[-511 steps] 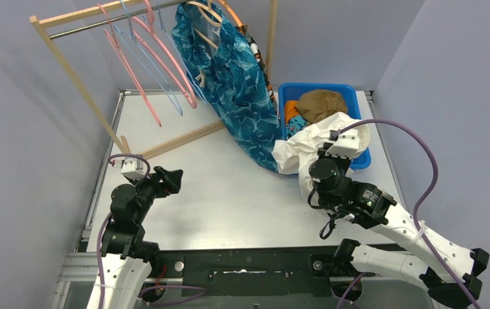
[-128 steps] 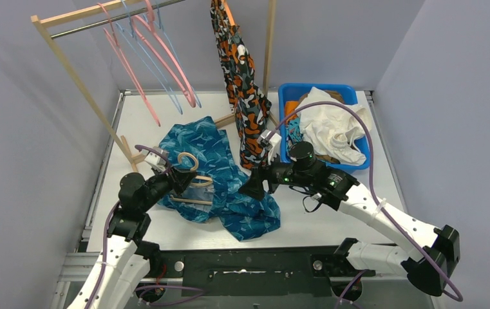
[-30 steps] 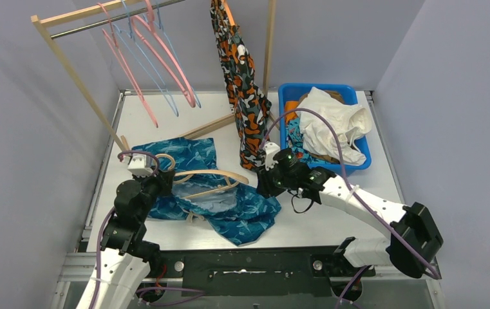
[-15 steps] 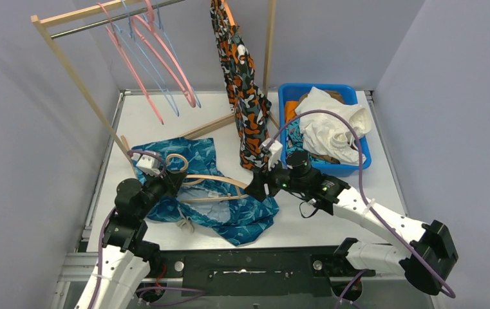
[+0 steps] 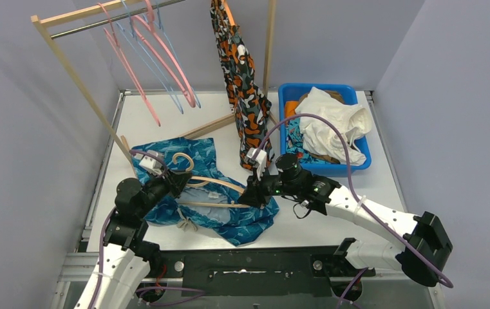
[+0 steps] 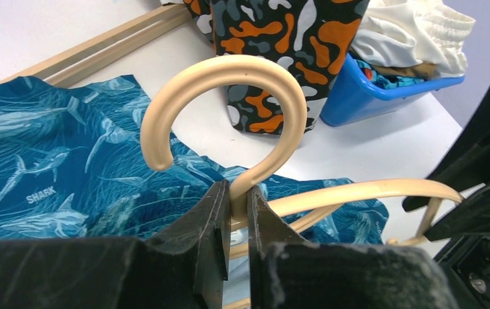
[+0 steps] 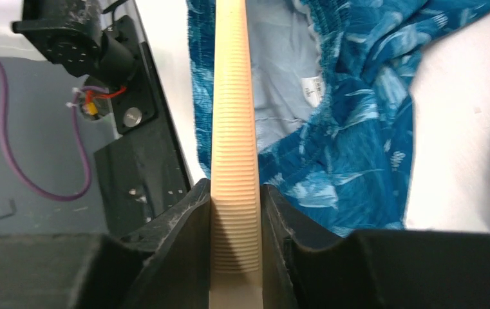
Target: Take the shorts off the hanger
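Observation:
Teal shark-print shorts (image 5: 229, 215) lie crumpled on the table between the arms. A beige hanger (image 5: 213, 192) rests over their waistband. My left gripper (image 5: 176, 182) is shut on the neck of the hanger's hook (image 6: 229, 71), its jaws pinching just below the curve (image 6: 237, 193). My right gripper (image 5: 250, 195) is shut on the hanger's ribbed arm (image 7: 232, 129), with the bar clamped between both fingers (image 7: 235, 193). The shorts (image 7: 351, 129) spread under that bar. Orange-black-white camouflage shorts (image 5: 242, 84) hang from the rack.
A wooden rack (image 5: 75, 77) with pink and blue empty hangers (image 5: 158, 58) stands at the back left. At the back right, a blue bin (image 5: 358, 158) holds white shorts (image 5: 332, 125) and other fabric. The camouflage shorts hang close behind the right gripper.
My right gripper moved left and closed on the hanger's arm. The left gripper closed on the hook and tilted it up slightly.

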